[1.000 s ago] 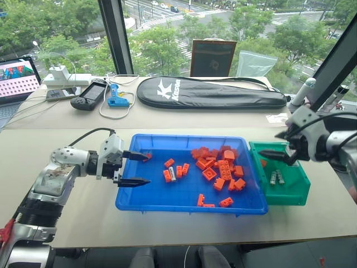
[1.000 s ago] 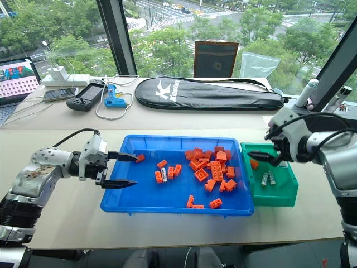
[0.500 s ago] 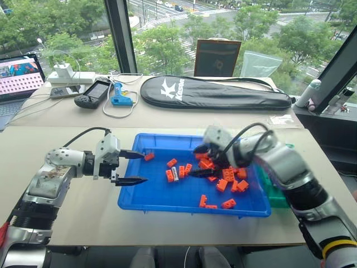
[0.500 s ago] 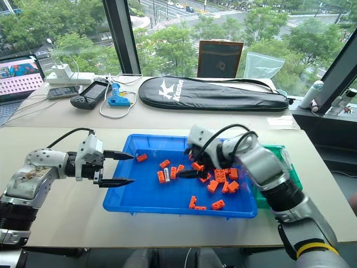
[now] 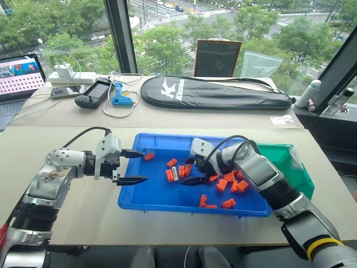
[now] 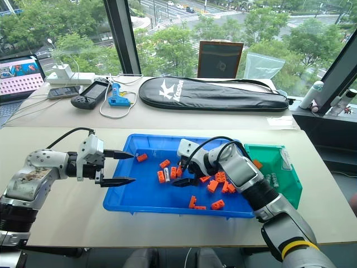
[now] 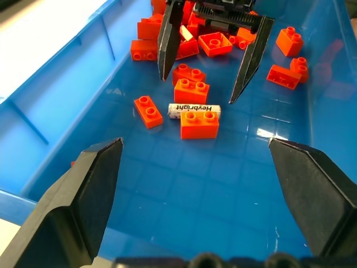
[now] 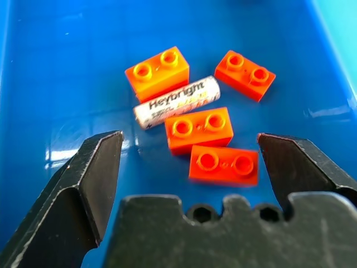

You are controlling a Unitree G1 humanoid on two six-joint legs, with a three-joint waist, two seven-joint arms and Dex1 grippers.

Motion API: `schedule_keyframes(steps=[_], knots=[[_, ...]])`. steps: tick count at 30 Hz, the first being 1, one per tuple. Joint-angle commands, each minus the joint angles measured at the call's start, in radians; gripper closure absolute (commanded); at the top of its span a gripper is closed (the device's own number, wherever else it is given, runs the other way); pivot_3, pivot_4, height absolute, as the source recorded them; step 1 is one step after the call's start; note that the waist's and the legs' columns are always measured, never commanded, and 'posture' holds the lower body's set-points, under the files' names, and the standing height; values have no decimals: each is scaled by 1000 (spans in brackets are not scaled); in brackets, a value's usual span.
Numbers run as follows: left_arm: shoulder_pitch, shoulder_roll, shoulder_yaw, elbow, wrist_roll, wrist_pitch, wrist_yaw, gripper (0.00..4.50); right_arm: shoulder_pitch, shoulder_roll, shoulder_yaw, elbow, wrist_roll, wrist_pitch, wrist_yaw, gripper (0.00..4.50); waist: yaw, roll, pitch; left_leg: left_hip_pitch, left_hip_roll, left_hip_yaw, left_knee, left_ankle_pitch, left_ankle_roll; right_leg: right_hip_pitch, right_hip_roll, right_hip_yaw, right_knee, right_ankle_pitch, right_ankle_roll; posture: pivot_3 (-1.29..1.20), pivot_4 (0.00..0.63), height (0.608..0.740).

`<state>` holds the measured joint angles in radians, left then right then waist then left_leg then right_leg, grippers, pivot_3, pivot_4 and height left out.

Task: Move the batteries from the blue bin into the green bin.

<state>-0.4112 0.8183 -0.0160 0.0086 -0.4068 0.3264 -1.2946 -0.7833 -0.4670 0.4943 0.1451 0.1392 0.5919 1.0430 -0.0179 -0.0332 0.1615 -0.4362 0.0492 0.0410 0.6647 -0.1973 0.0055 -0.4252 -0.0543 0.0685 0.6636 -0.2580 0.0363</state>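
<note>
A grey-silver battery (image 5: 174,174) lies among orange bricks in the left-middle of the blue bin (image 5: 159,192). The wrist views show it printed "Heybright" (image 8: 175,102), wedged between bricks (image 7: 194,110). My right gripper (image 5: 187,171) is low inside the blue bin, open, its fingers just right of the battery and not touching it. At the bin's left rim my left gripper (image 5: 144,166) hovers open and empty, pointing toward the battery. The green bin (image 6: 277,166) stands against the blue bin's right end, with grey batteries (image 6: 270,180) in it.
Several orange bricks (image 5: 226,181) are scattered over the right half of the blue bin, and one (image 5: 148,157) lies near its left rim. On the far table are a black racket bag (image 5: 215,92), a laptop (image 5: 19,75), a handheld controller (image 5: 92,94) and cables.
My right arm swung left from above the green bin and came down into the blue bin, fingers still open, stopping beside the battery. The left gripper has not moved.
</note>
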Motion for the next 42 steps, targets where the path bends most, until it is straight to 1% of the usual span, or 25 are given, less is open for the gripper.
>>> schedule_keyframes(steps=[1, 5, 6, 8, 10, 11, 17, 24, 27, 28, 30, 33, 34, 36, 40, 41, 42], knots=[[-7, 7, 23, -19, 0, -19, 6, 0, -13, 30, -28, 25, -3, -33, 7, 32, 0, 0, 0, 0, 0, 0, 0, 0, 0, 0, 0, 0, 0, 0, 0, 0, 150, 733], [-11, 6, 24, -9, 3, -21, 8, 0, 4, 37, -25, 29, -11, -38, 9, 1012, 0, 0, 0, 0, 0, 0, 0, 0, 0, 0, 0, 0, 0, 0, 0, 0, 150, 733], [-12, 6, 24, -9, 3, -20, 8, 0, 10, 35, -27, 28, -12, -41, 10, 1432, 0, 0, 0, 0, 0, 0, 0, 0, 0, 0, 0, 0, 0, 0, 0, 0, 150, 733], [-17, 3, 25, -6, 2, -18, 9, 0, 19, 29, -31, 29, -16, -46, 11, 2027, 0, 0, 0, 0, 0, 0, 0, 0, 0, 0, 0, 0, 0, 0, 0, 0, 150, 733], [-21, 1, 24, -2, 2, -18, 9, 0, 25, 21, -38, 26, -17, -49, 12, 2773, 0, 0, 0, 0, 0, 0, 0, 0, 0, 0, 0, 0, 0, 0, 0, 0, 150, 733], [-23, 0, 23, 0, 3, -20, 9, 0, 29, 16, -43, 23, -17, -49, 13, 3029, 0, 0, 0, 0, 0, 0, 0, 0, 0, 0, 0, 0, 0, 0, 0, 0, 150, 733], [-35, -10, 12, 9, 10, -25, 8, 0, 36, -30, -102, -41, 6, -12, 24, 3018, 1, 0, 0, 0, 0, 0, 0, 0, 0, 0, 0, 0, 0, 0, 0, 0, 150, 733], [-49, -23, 4, 18, 20, -29, 2, 0, 39, -168, -206, -158, 35, 76, 44, 3018, 3, 0, 0, 0, 0, 0, 0, 0, 0, 0, 0, 0, 0, 0, 0, 0, 150, 733], [-53, -28, -1, 22, 23, -34, 0, 0, 43, -217, -223, -157, 15, 81, 26, 3018, 3, 0, 0, 0, 0, 0, 0, 0, 0, 0, 0, 0, 0, 0, 0, 0, 150, 733], [-57, -32, -5, 26, 25, -36, 0, 0, 41, -229, -234, -139, -5, 82, -4, 3018, 3, 0, 0, 0, 0, 0, 0, 0, 0, 0, 0, 0, 0, 0, 0, 0, 150, 733], [-64, -39, -11, 31, 29, -41, -2, 0, 37, -238, -256, -112, -12, 104, -39, 3018, 2, 0, 0, 0, 0, 0, 0, 0, 0, 0, 0, 0, 0, 0, 0, 0, 150, 733], [-75, -45, -14, 38, 33, -40, -6, 0, 33, -240, -256, -113, -13, 127, -52, 3018, 0, 0, 0, 0, 0, 0, 0, 0, 0, 0, 0, 0, 0, 0, 0, 0, 150, 733], [-78, -45, -14, 40, 34, -41, -7, 0, 28, -238, -252, -116, -20, 123, -59, 2017, -1, 0, 0, 0, 0, 0, 0, 0, 0, 0, 0, 0, 0, 0, 0, 0, 150, 733], [-78, -43, -14, 42, 36, -44, -8, 0, 19, -229, -247, -124, -28, 119, -73, 1553, -1, 0, 0, 0, 0, 0, 0, 0, 0, 0, 0, 0, 0, 0, 0, 0, 150, 733], [-75, -41, -11, 42, 39, -44, -10, 0, -6, -170, -236, -147, -35, 127, -117, 171, -3, 0, 0, 0, 0, 0, 0, 0, 0, 0, 0, 0, 0, 0, 0, 0, 150, 733], [-74, -41, -9, 42, 40, -44, -10, 0, -9, -150, -233, -157, -29, 145, -125, 49, -4, 0, 0, 0, 0, 0, 0, 0, 0, 0, 0, 0, 0, 0, 0, 0, 150, 733], [-72, -40, -7, 40, 40, -43, -10, 0, -8, -134, -224, -172, -21, 168, -122, 49, -3, 0, 0, 0, 0, 0, 0, 0, 0, 0, 0, 0, 0, 0, 0, 0, 150, 733]])
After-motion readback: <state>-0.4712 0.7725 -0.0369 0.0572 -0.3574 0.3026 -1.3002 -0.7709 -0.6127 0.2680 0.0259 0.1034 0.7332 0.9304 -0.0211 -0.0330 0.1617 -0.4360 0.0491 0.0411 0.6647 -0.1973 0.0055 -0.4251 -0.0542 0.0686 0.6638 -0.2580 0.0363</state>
